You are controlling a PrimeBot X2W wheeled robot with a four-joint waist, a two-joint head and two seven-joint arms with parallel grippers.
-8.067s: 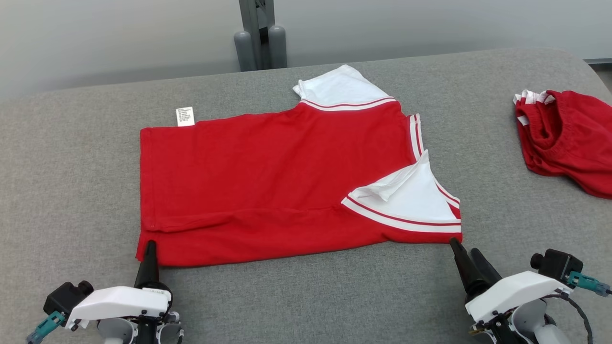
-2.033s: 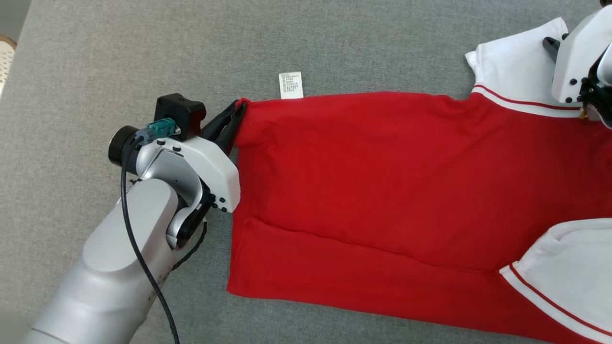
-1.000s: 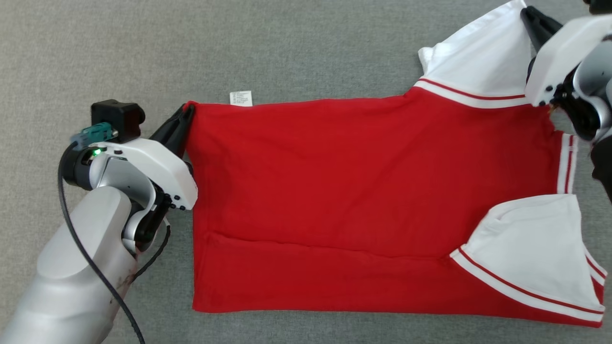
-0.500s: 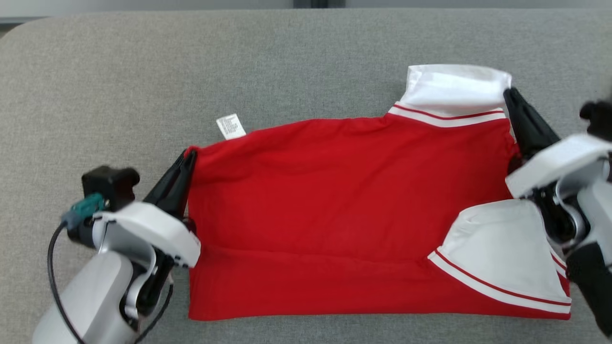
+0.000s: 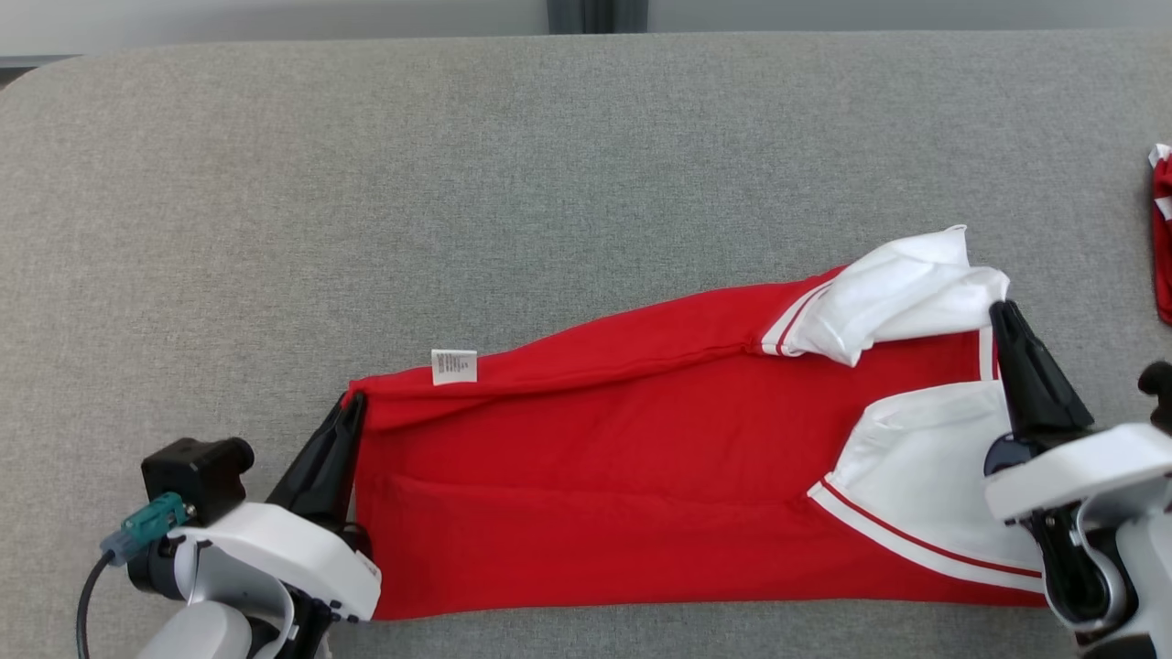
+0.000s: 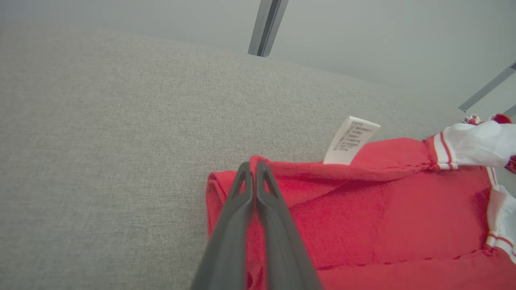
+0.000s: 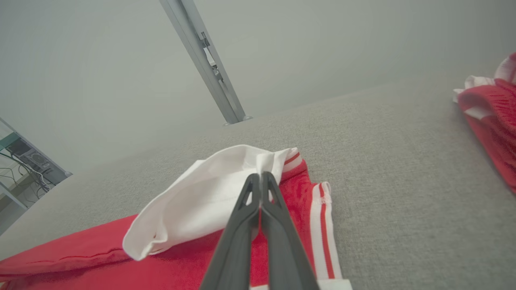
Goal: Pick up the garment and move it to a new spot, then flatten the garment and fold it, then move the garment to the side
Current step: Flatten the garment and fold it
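Garment (image 5: 595, 476) label (image 5: 454, 366) print unreadable; second red garment (image 5: 1165, 238) cut by right edge.

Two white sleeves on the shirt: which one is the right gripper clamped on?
The far sleeve: crumpled, its edge pinched by the right gripper. The near sleeve lies flat, ungripped.

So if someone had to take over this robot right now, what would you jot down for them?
Left gripper: fingers shut on the red shirt at its far left corner, beside the care label.
Right gripper: fingers shut on the far white sleeve.
Shirt lies on the grey table, its far edge lifted and folded partway over the body. Another red garment sits at the right edge.
Done: shirt spread out, near edge folded in.
To do: lay this fold down, let go, finish folding, move it aside.
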